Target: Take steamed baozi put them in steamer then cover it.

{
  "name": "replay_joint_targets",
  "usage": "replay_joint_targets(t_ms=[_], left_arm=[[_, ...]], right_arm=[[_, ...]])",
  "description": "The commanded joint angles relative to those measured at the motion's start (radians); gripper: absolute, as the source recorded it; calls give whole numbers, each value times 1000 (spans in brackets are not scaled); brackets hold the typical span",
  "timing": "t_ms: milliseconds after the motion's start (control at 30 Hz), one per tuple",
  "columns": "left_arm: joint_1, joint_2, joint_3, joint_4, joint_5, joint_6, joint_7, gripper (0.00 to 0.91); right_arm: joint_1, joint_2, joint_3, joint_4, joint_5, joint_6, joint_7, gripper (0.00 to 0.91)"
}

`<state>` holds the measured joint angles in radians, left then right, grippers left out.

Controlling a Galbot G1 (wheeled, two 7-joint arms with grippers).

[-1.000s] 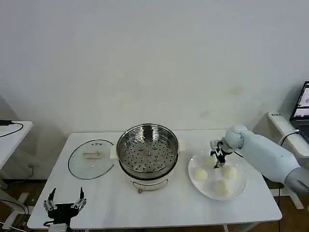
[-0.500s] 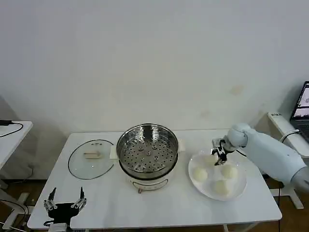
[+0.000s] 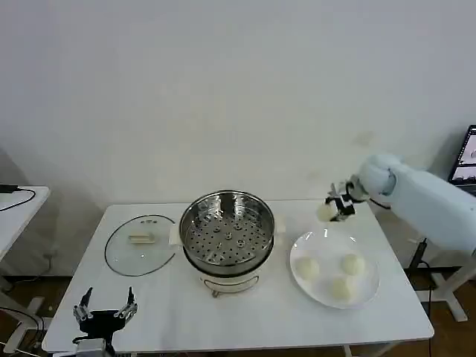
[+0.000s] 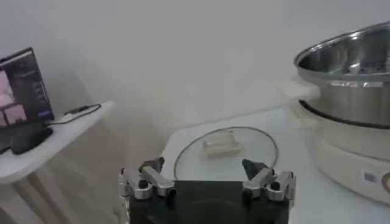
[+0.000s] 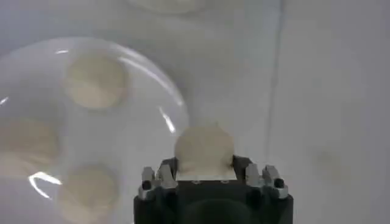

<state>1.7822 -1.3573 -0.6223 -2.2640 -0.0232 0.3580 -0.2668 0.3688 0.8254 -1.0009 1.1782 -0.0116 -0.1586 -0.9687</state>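
Right gripper (image 3: 336, 210) lifts one pale cream round bun (image 3: 326, 212) above the white plate (image 3: 322, 238).
Its fingers clamp the bun; three buns (image 3: 341, 274) remain plated beside the shiny steel steamer (image 3: 227, 230). Left gripper (image 3: 105, 312) waits open, near the table's front edge.

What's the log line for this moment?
right gripper: shut on baozi, above plate | left gripper: open, parked | steamer: empty, uncovered
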Motion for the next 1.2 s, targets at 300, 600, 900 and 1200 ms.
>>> replay_joint_targets(t_ms=[300,600,900,1200], left_arm=[[-3,-5,4,-22,-42,9,11,907],[-3,6,-7,-33,-46,15,15,907],[2,6,-19,-34,-54,16,16,907],[3,-6,-21,-27,-57,12,15,907]], right_arm=[[255,336,-196,11,172,57,28,615],[222,419,-267,39,135,201,14,615],[159,449,-290,8,-35,340,26,615],[107,473,-289,-85,-148,498,96,615]])
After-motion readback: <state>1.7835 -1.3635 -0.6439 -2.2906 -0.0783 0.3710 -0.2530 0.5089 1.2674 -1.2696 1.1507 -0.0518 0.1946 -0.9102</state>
